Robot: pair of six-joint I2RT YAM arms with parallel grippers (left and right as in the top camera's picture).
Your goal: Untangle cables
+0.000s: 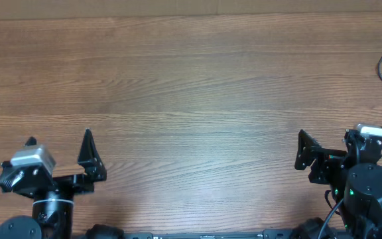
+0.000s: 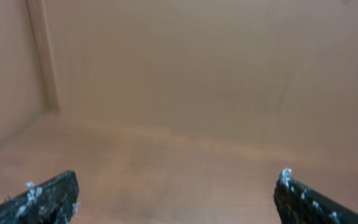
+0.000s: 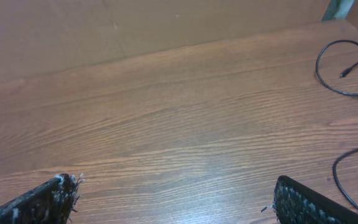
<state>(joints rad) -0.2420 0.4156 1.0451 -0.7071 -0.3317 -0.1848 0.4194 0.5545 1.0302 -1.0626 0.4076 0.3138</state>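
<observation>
Overhead: thin black cables point(image 1: 379, 66) curl at the worktop's point(image 1: 191, 86) far right edge and run off frame. The left gripper point(image 1: 58, 141) and right gripper point(image 1: 325, 136) sit near, jaws released, holding nothing.
Left wrist: bare worktop between spread jaws.
Right wrist: cable loops bulge leftward, their ends trailing right.

Robot test bench in a lab or workshop.
A wood-grain desk point(image 1: 191, 79) is boxed in by plain brown board walls point(image 2: 197, 68). One robot arm point(image 1: 45, 196) is mounted at its near left edge and another point(image 1: 370, 189) at the near right, and thin black cables point(image 3: 317, 65) lie loose toward the right side.
</observation>
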